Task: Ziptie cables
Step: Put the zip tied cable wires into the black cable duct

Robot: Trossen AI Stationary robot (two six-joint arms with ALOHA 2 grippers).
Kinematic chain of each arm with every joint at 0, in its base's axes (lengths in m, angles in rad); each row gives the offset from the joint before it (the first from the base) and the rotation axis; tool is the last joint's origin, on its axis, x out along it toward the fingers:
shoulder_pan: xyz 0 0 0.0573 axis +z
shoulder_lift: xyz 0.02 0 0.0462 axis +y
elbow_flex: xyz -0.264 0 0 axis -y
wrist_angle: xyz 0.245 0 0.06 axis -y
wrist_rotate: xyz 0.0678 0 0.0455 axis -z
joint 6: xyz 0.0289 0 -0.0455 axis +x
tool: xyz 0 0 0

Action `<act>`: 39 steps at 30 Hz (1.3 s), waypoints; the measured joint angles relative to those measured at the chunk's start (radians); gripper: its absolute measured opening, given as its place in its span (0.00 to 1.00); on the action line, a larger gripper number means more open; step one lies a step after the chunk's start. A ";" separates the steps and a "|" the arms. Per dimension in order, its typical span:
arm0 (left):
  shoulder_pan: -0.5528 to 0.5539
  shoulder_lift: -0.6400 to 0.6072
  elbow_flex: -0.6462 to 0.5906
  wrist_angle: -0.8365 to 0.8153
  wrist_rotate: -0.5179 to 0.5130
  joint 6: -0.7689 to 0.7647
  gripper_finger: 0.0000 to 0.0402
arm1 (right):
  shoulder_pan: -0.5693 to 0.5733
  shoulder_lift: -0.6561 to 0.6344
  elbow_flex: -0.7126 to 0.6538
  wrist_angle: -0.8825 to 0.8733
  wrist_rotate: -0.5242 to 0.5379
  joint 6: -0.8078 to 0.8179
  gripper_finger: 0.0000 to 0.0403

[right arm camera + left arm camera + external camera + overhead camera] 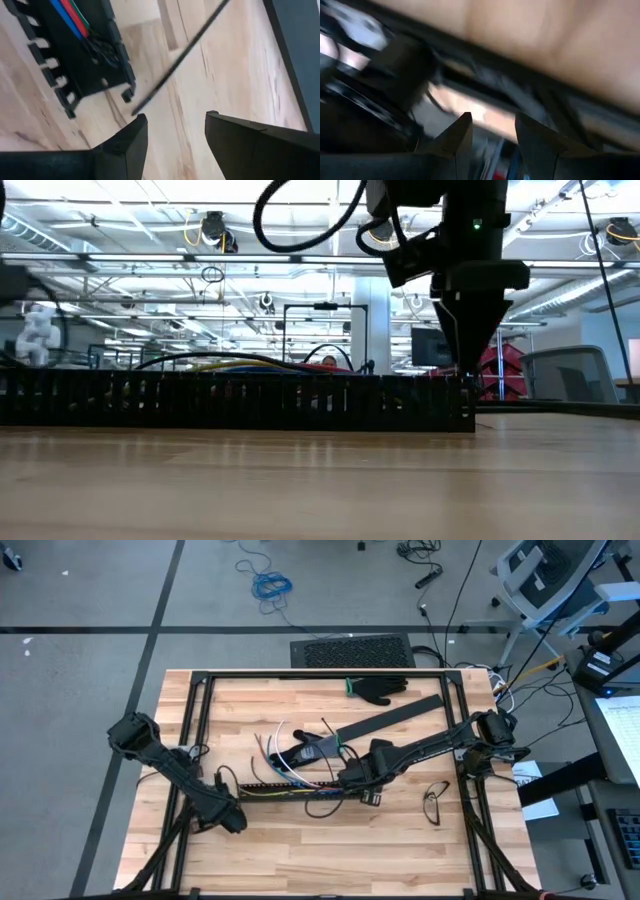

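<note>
My right hand (172, 131), fingers apart and empty, hovers at the right end of the slotted channel (75, 60) holding the cables (70, 15); I should centre over them first. Left hand (492, 131): grip unclear.

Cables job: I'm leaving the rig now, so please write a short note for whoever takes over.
Right gripper: fingers open, empty, low over the table at the end of the slotted channel.
Left gripper: fingers apart over the left frame rails; a grip cannot be confirmed.
Cables: some lie in the channel, others loop loose behind it.
Done: no tie seen on the bundle.
Left: gather and ziptie.
</note>
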 joint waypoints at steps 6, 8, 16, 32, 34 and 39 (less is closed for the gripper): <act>0.000 -0.027 0.046 -0.023 0.099 0.119 0.36 | 0.004 -0.006 0.000 -0.101 0.086 0.036 0.45; -0.002 -0.062 0.097 -0.022 -0.029 0.060 0.36 | 0.010 -0.035 0.000 -0.117 0.170 0.081 0.45; -0.029 -0.328 0.319 -0.006 -0.814 -0.273 0.36 | -0.075 -0.210 0.000 0.155 0.286 0.144 0.45; 0.747 -0.323 0.321 0.352 -0.436 0.878 0.36 | -0.201 -0.212 0.000 0.610 -0.290 -0.041 0.45; 0.776 -0.307 0.321 0.278 -0.431 0.882 0.36 | -0.189 -0.172 0.000 0.705 -0.265 0.007 0.45; 0.791 -0.400 0.321 0.273 -0.428 0.840 0.36 | -0.185 -0.011 0.001 0.916 -0.315 0.142 0.45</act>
